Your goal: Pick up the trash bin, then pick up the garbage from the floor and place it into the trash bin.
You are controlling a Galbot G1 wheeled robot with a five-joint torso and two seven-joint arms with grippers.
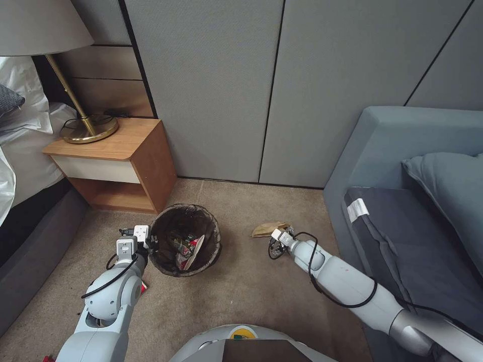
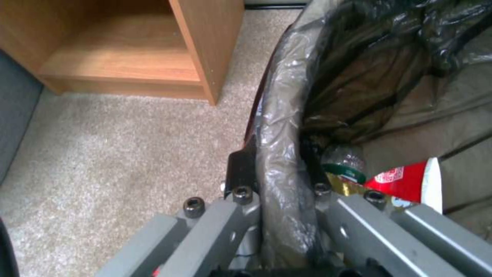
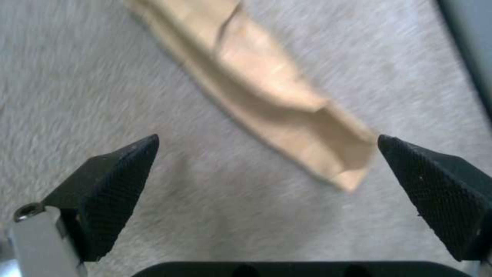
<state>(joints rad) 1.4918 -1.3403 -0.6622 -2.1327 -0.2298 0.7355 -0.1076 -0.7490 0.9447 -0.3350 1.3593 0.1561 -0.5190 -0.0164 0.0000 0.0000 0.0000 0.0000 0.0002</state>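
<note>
In the head view, the trash bin (image 1: 185, 240) stands on the carpet (image 1: 241, 296) in front of the wooden nightstand (image 1: 118, 166). The left end effector (image 1: 149, 240) is at its near-left rim, so the bin is kept steady and ready to be carried. Cups and wrappers already lie inside. The right arm reaches low and forward, and the right end effector (image 1: 274, 241) is just beside a tan paper scrap (image 1: 268, 229) on the floor near the sofa (image 1: 402, 211).

In the left wrist view, the left end effector (image 2: 279, 169) pinches the bin's rim (image 2: 279, 127), one finger outside the wall and one inside against the dark bag. A bottle (image 2: 344, 163) and a red cup (image 2: 410, 181) rest in the bin.

In the right wrist view, the right end effector (image 3: 266, 169) points down with its fingers (image 3: 115, 184) spread wide. The paper scrap (image 3: 266, 92) lies flat, its end between the tips and close to one of them. I judge this as the approach for the grasp.
</note>
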